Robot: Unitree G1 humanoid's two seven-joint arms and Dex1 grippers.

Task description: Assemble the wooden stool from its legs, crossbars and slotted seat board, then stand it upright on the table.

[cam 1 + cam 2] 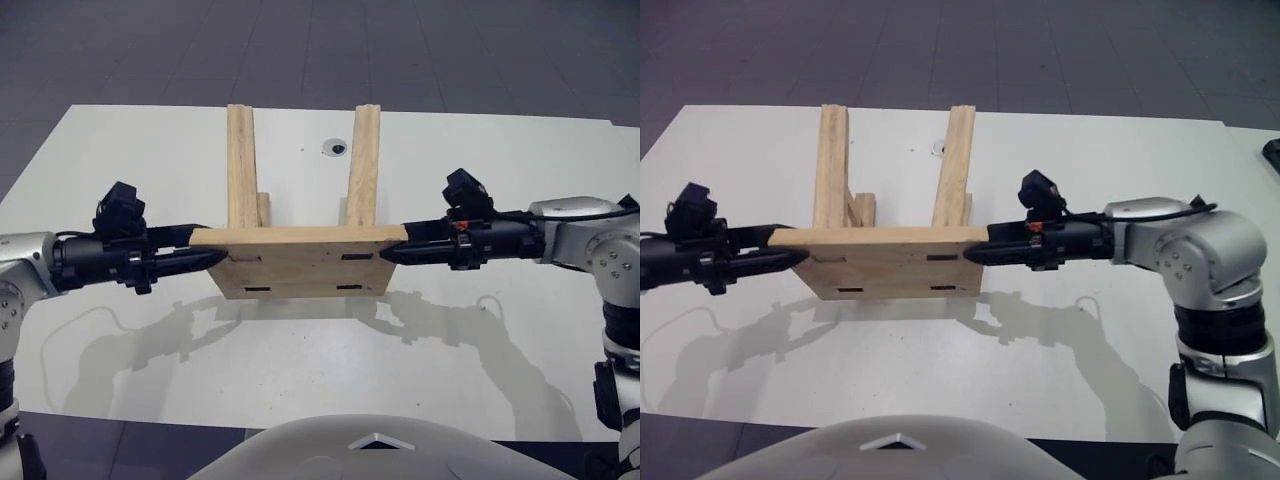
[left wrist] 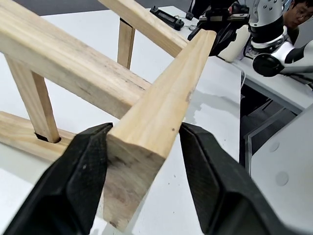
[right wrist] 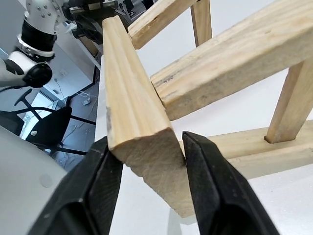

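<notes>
The assembled wooden stool [image 1: 298, 235] lies tipped over, its legs [image 1: 241, 165] pointing away from me along the white table [image 1: 130, 160]. The slotted seat board [image 1: 300, 262] faces me, held a little above the table. My left gripper [image 1: 205, 252] is around the board's left end, and my right gripper [image 1: 395, 245] is shut on its right end. In the left wrist view the black fingers [image 2: 78, 181] straddle the seat board [image 2: 146, 132]. In the right wrist view the fingers [image 3: 210, 181] clamp the seat board [image 3: 132, 112], with legs and a crossbar [image 3: 288, 107] beyond.
A small round hole fitting [image 1: 335, 148] sits in the table behind the stool. A black object [image 1: 1272, 152] lies at the table's far right edge. Bare table stretches in front of the stool and to both sides.
</notes>
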